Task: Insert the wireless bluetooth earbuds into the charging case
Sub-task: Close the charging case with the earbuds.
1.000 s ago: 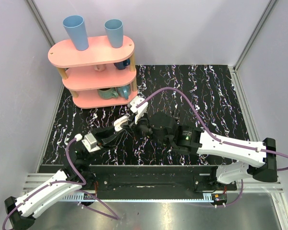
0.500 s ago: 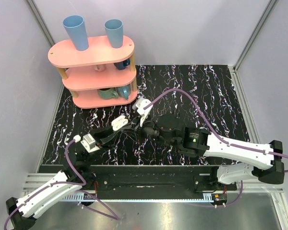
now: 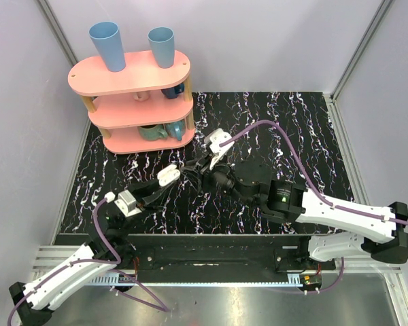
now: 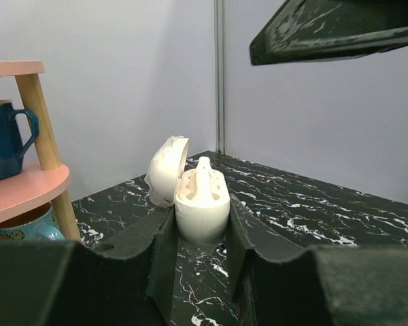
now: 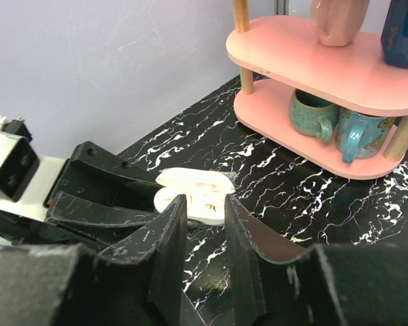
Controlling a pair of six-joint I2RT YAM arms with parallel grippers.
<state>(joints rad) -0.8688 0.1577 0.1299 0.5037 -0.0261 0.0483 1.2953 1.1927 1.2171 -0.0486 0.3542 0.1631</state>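
The open case (image 4: 202,202) is pinched by the left gripper (image 4: 200,229), an earbud (image 4: 204,171) seated inside. The right gripper (image 5: 204,209) is noted beside the case, slightly spread.

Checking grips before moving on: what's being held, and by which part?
The left gripper holds the open charging case by the sides of its lower half, lid free. The right gripper holds nothing, jaws apart.

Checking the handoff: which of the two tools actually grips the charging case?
The left tool: it clamps the open charging case from both sides. The right tool hangs apart from it, parted and empty.
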